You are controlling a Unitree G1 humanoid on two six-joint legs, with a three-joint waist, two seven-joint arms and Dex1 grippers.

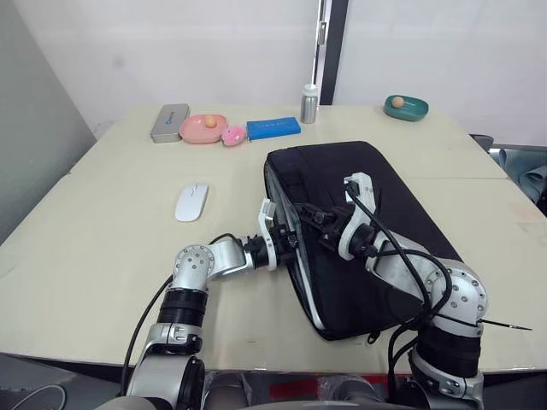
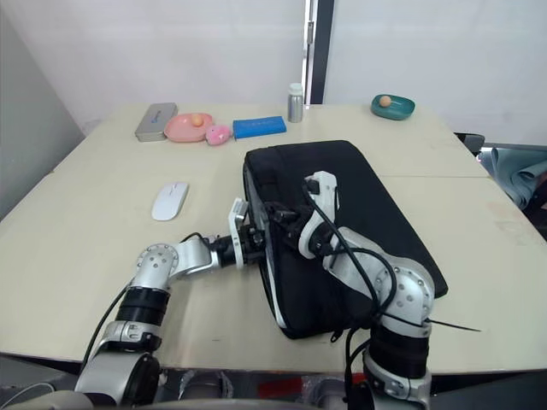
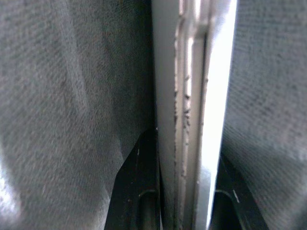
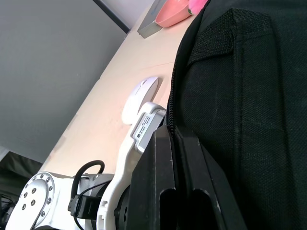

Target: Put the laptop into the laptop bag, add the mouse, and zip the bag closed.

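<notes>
The black laptop bag [image 1: 385, 213] lies flat on the table, its open side toward the robot's left. My left gripper [image 1: 286, 239] reaches into that opening. In the left wrist view its two fingers stand on either side of the laptop's [image 3: 192, 105] silver edge, with dark bag fabric on both sides. My right gripper [image 1: 312, 215] rests on top of the bag near the same edge, fingers pressed together on the bag's zipper rim [image 4: 173, 125]. The white mouse [image 1: 191, 202] lies alone on the table to the left of the bag.
Along the far edge stand a grey tin case [image 1: 169, 122], a pink dish [image 1: 203, 128] with an orange ball, a pink toy [image 1: 232, 135], a blue box [image 1: 273, 128], a metal bottle [image 1: 308, 104] and a green dish [image 1: 405, 107].
</notes>
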